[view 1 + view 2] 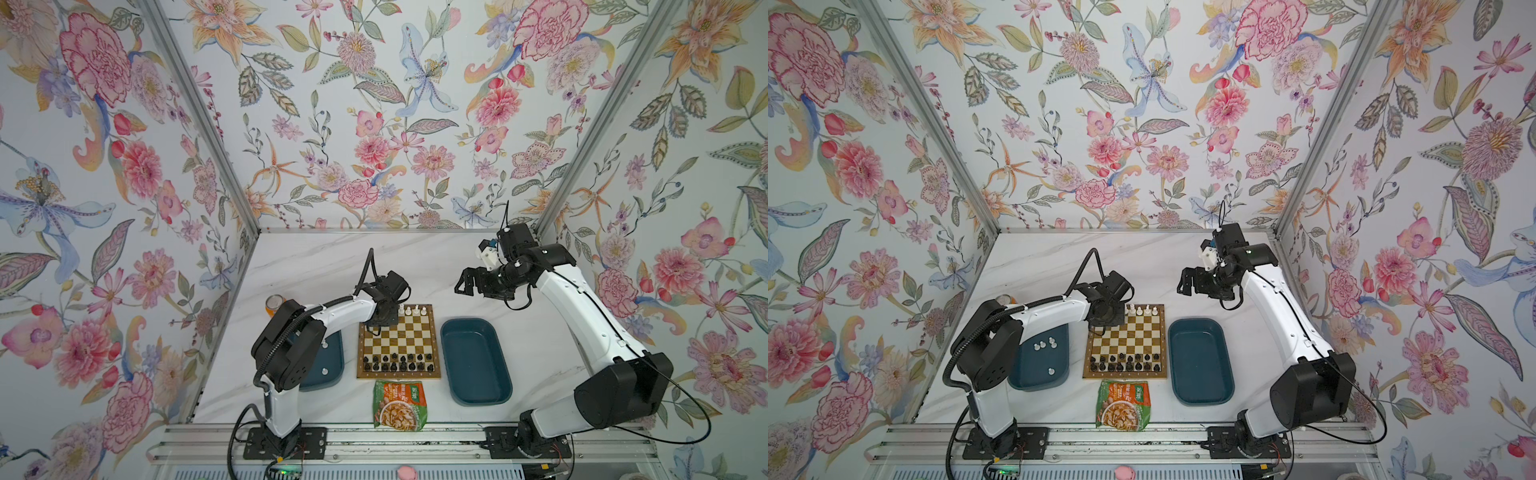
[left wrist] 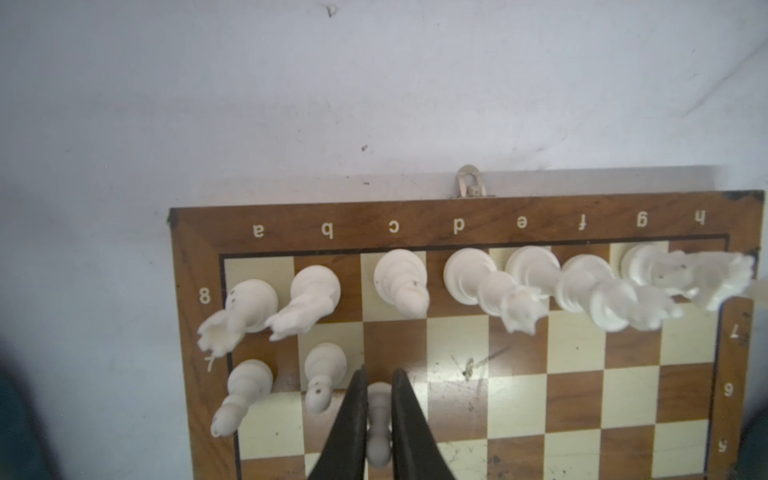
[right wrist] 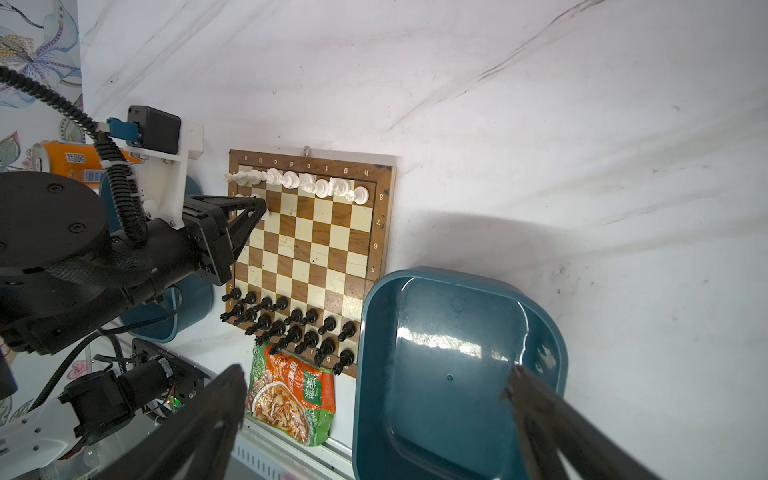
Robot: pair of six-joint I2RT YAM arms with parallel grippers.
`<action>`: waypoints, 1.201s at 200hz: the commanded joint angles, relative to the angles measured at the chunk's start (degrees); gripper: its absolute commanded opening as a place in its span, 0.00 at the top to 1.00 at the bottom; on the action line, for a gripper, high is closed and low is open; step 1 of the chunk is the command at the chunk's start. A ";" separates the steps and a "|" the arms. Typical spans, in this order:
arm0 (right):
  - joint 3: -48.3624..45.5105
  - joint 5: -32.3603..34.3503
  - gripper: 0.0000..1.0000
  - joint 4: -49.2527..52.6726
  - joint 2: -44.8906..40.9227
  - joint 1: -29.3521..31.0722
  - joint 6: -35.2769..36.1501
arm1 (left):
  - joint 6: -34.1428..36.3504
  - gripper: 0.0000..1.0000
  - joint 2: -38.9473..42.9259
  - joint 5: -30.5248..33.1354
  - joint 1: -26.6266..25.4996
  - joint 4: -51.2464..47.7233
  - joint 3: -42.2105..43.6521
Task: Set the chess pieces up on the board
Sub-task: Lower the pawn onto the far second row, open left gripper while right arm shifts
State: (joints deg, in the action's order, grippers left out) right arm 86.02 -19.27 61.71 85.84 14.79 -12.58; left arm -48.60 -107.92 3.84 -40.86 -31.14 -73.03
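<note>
The left end effector (image 2: 380,374) is closed almost fully on one white pawn (image 2: 379,419), and its two black fingers (image 2: 348,428) press the thin body from both sides. The pawn stands upright in the grip, with its long axis along the fingers, its round head toward the wrist camera and its base toward the board (image 2: 415,214). It is over the far left part of the board, at the c file, in the second row from the far edge. Whether the base touches the square I cannot tell. The free dark square lies just under and slightly ahead of the fingertips, so I judge the coming move to be a short descent and then an opening. The b7 pawn (image 2: 325,365) is just beside one finger, the a7 pawn (image 2: 245,386) stands next to it, and behind them the white back row (image 2: 399,282) is complete. The opening should be small, or that finger may push the b7 pawn. In a top view, more white pawns (image 1: 1052,342) lie in the left tray (image 1: 1034,370), near this arm, and the black pieces (image 1: 1127,362) fill the two near rows. The right end effector (image 1: 462,286) is spread wide and holds nothing. It hangs above the worktop (image 1: 316,266) beyond the right tray (image 1: 473,361), well apart from the board, so the left arm is the nearer one.
</note>
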 commanded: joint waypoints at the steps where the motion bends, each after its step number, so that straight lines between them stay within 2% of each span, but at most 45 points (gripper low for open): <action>1: -0.15 0.54 0.01 -0.01 -1.07 -0.27 -0.81 | 1.56 0.84 -1.57 0.88 0.63 -0.13 -1.56; 152: -0.59 0.96 0.01 0.07 -1.03 -0.37 -0.69 | 2.63 0.84 -4.03 1.62 0.71 -1.63 -5.22; 240: -0.15 0.22 0.01 -0.10 -0.08 -0.75 -0.29 | 2.62 0.74 -3.94 2.26 0.70 -3.54 -6.67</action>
State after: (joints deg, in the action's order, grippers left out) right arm 86.02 -19.07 61.71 85.82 14.46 -12.84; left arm -46.85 -111.35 3.97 -40.82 -32.47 -77.23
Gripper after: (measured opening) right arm 0.989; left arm 0.250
